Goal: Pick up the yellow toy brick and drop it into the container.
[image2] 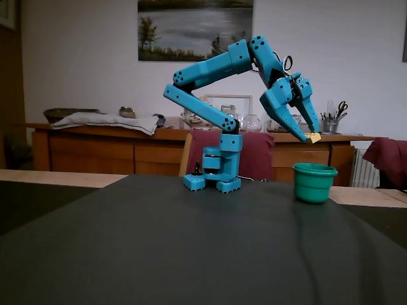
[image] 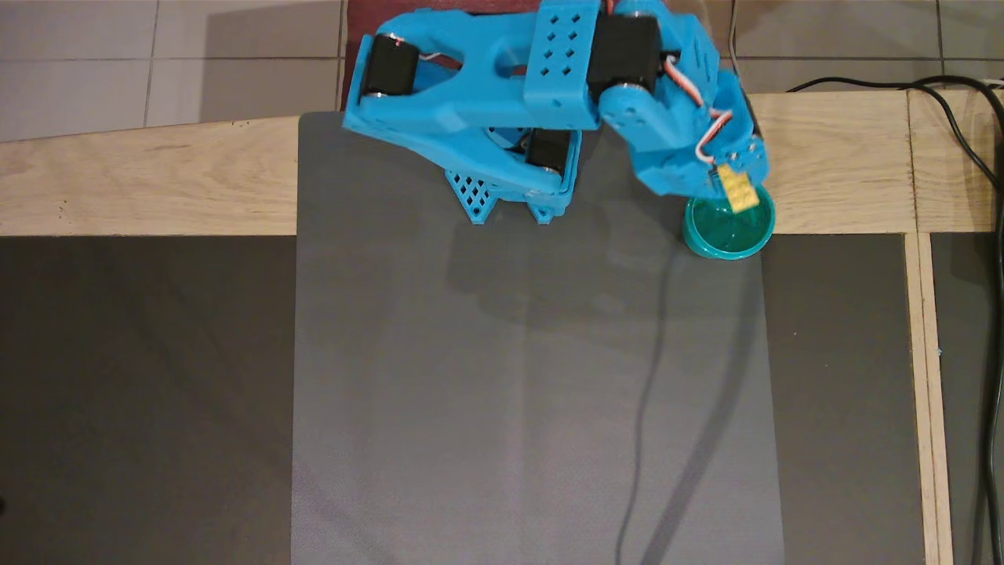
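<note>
The yellow toy brick (image: 738,188) is held at the tips of my blue gripper (image: 731,182), which is shut on it. In the overhead view the brick hangs over the far rim of the teal-green container (image: 703,243). In the fixed view the gripper (image2: 310,135) points down and to the right, and the brick (image2: 313,137) is clearly above the container (image2: 313,185), not touching it. The container stands upright at the right edge of the grey mat and looks empty inside.
The arm's base (image: 514,196) stands at the far edge of the grey mat (image: 533,377), left of the container. A black cable (image: 973,157) runs along the right side of the wooden table (image: 141,180).
</note>
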Robot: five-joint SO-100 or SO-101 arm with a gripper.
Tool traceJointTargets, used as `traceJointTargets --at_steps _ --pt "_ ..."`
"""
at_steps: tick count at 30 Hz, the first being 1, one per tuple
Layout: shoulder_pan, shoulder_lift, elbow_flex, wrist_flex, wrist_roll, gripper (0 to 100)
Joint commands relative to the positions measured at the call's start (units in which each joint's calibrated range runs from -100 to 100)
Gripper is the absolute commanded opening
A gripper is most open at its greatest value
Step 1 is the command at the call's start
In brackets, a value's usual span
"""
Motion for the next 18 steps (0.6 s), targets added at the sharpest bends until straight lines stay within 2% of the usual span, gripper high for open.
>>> traceJointTargets --at_steps 1,5,13,18 --pt "-0.2 0.3 1.0 -2.8 -0.2 1" --pt "-0.2 0.3 5.8 -6.5 -0.1 1" --pt "-0.1 0.3 6.1 -6.7 0.0 1" --pt "-0.1 0.2 6.1 -6.6 0.0 12"
